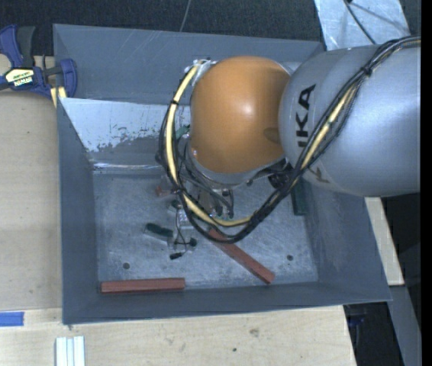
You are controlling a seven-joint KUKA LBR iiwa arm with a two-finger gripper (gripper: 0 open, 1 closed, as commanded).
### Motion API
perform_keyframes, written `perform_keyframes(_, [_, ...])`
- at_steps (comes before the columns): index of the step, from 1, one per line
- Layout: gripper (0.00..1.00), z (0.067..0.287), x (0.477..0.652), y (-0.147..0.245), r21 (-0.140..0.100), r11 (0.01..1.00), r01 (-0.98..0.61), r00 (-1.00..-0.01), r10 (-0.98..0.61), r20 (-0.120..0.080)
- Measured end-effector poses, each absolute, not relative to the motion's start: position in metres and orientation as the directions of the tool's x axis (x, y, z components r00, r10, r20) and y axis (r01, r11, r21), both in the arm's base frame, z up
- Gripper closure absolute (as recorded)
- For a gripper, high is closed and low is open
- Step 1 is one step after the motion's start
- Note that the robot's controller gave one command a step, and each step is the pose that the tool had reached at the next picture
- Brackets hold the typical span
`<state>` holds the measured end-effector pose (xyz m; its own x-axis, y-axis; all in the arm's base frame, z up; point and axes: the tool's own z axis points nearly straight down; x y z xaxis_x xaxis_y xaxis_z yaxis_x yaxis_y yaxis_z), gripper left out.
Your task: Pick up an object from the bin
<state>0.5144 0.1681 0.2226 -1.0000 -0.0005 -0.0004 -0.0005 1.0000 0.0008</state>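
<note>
My gripper (181, 233) hangs below the arm's wrist over the middle of the bin floor, its tip low near the floor. A small dark flat piece (156, 231) lies just left of it, close to the tip. A tiny black bit (175, 255) lies right under the tip. A reddish-brown stick (243, 260) lies slanted on the floor just right of the gripper, its upper end hidden under the cables. I see nothing held.
A second reddish-brown stick (143, 285) lies flat along the bin's front wall. A dark green piece (299, 199) stands near the right wall, partly behind the arm. A small reddish scrap (160, 191) lies near the back. The arm hides the back right of the floor.
</note>
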Motion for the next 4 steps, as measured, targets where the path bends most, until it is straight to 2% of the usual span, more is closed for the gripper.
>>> perform_keyframes(1, [0.00, 0.224, 0.515, 0.168, 0.001, 1.000, 0.001, -1.000, 0.001, -0.003])
perform_keyframes(2, [0.00, 0.184, 0.530, 0.168, 0.001, 0.994, -0.110, -0.994, -0.110, -0.006])
perform_keyframes(3, [0.00, 0.117, 0.524, 0.149, 0.001, 0.992, -0.130, -0.992, -0.130, -0.007])
perform_keyframes(4, [1.00, 0.076, 0.561, 0.106, 0.001, 0.985, -0.170, -0.985, -0.170, -0.005])
